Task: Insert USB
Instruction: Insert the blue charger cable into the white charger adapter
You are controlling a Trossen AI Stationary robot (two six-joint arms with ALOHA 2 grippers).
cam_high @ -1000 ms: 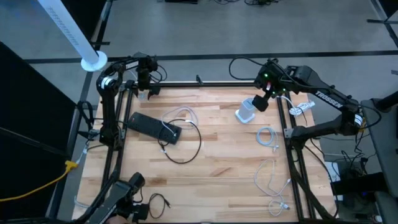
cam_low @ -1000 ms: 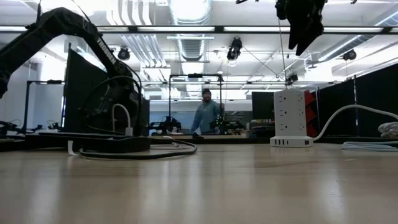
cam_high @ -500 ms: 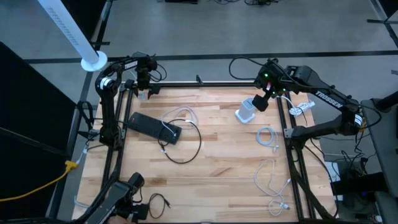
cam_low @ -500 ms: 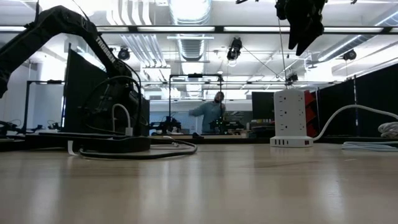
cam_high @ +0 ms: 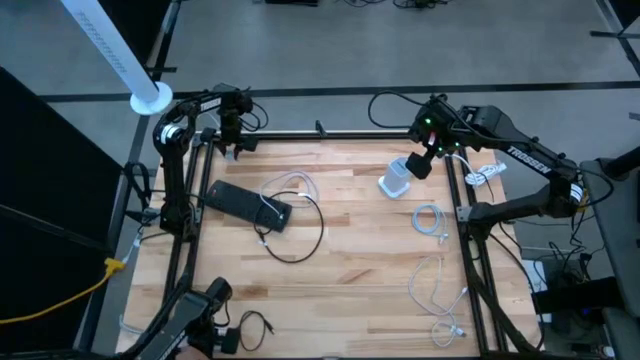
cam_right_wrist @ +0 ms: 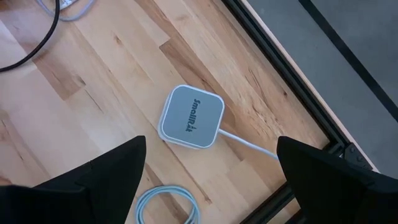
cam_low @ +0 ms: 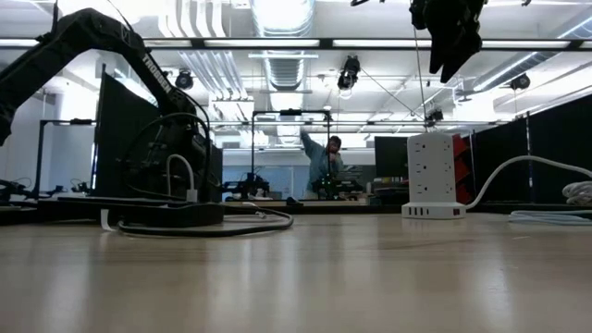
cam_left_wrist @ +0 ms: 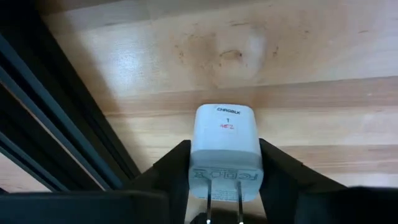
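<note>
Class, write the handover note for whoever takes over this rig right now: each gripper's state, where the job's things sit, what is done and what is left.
Left gripper: at the table's far left corner, fingers either side of the white charger plug; the grip looks closed on it.
Right gripper: open, empty, hovering above the white power tower near the far right of the table.
Black power strip lies left of centre with a white cable and a black cable beside it. Two coiled white cables lie on the right.
Done: charger plug gripped.
Left: carry it to a socket and insert the USB; nothing plugged in by the arms yet.
</note>
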